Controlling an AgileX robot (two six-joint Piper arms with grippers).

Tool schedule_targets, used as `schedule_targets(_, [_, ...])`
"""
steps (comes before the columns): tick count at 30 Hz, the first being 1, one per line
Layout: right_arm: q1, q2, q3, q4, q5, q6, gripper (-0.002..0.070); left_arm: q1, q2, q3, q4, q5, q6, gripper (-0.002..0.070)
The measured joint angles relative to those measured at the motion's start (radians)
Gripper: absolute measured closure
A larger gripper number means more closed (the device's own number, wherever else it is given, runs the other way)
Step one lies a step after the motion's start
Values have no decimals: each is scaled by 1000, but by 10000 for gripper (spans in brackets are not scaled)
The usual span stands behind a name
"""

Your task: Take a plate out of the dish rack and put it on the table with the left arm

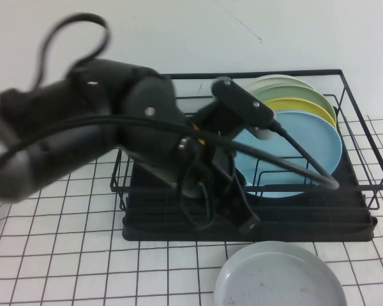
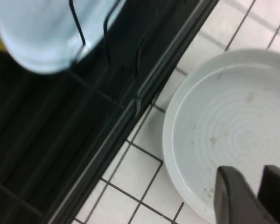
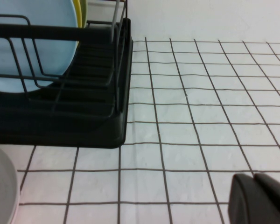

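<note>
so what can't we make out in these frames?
- Grey plate: near part cut off by the high view's bottom edge.
- Left gripper: blurred over the dish rack in the high view.
- Right gripper: absent from the high view; only a corner shows in its wrist view.
- Rear plates: partly hidden behind the blue plate.

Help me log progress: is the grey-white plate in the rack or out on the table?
Out: the plate lies flat on the table in front of the dish rack, below the left hand.
</note>
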Motion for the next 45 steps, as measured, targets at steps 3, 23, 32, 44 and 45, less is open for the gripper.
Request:
schedule_targets(3, [0, 0, 0, 0, 0, 0, 678, 0, -103, 43, 0, -33, 9, 639])
schedule_targets(23, [0, 0, 0, 0, 0, 0, 678, 0, -684, 577, -23, -318, 22, 673])
schedule_targets(32, [0, 0, 0, 0, 0, 0, 678, 0, -697, 650, -6, -452, 63, 673])
schedule_targets(44, [0, 0, 0, 0, 0, 0, 678, 100, -1090, 1139, 43, -1042, 103, 676])
schedule_targets(45, [0, 0, 0, 0, 0, 0, 678, 131, -1134, 1181, 43, -1065, 103, 676])
